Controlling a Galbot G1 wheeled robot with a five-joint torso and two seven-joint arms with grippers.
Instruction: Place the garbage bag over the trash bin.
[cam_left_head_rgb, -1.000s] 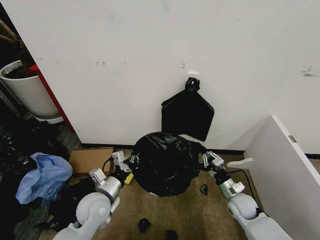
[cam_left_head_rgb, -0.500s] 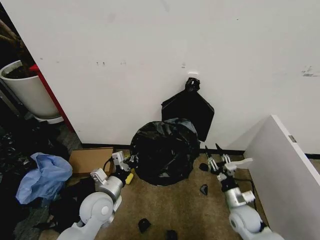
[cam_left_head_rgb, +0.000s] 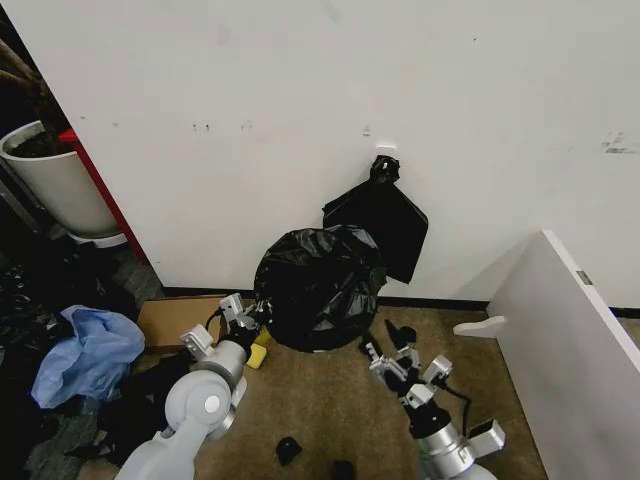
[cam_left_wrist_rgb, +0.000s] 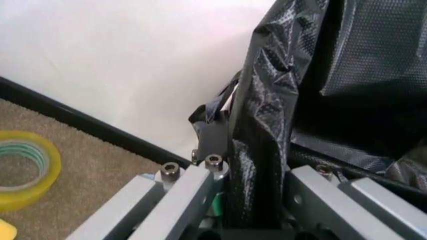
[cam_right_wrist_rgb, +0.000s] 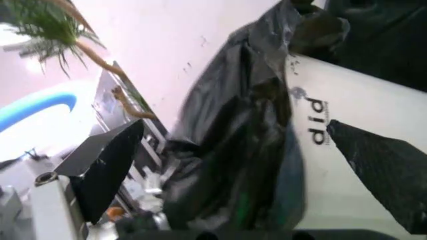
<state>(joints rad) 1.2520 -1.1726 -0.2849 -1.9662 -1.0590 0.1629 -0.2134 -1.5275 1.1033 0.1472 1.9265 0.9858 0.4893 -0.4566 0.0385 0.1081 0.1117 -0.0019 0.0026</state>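
The garbage bag (cam_left_head_rgb: 318, 288), black, glossy and crinkled, is draped over the trash bin by the wall. The bin's cream-white wall (cam_right_wrist_rgb: 333, 120) shows under the bag (cam_right_wrist_rgb: 233, 140) in the right wrist view. My left gripper (cam_left_head_rgb: 243, 316) is at the bag's left edge, shut on a fold of the plastic (cam_left_wrist_rgb: 263, 150) that runs between its fingers (cam_left_wrist_rgb: 190, 192). My right gripper (cam_left_head_rgb: 400, 362) hovers over the carpet in front of and to the right of the bag, apart from it. Its black fingers (cam_right_wrist_rgb: 107, 160) are spread wide open with nothing held.
A smooth black bag with a knotted top (cam_left_head_rgb: 385, 225) hangs on the wall behind. A white panel (cam_left_head_rgb: 570, 340) stands on the right. On the left are a cardboard box (cam_left_head_rgb: 175, 320), blue cloth (cam_left_head_rgb: 90, 350) and a white planter (cam_left_head_rgb: 55, 185). A yellow tape roll (cam_left_wrist_rgb: 23, 167) and black scraps (cam_left_head_rgb: 288, 450) lie on the carpet.
My right gripper has let go of the bag's right edge, opened, and drawn back towards me and the middle. The bag has settled closer to the wall. The left gripper has kept its hold.
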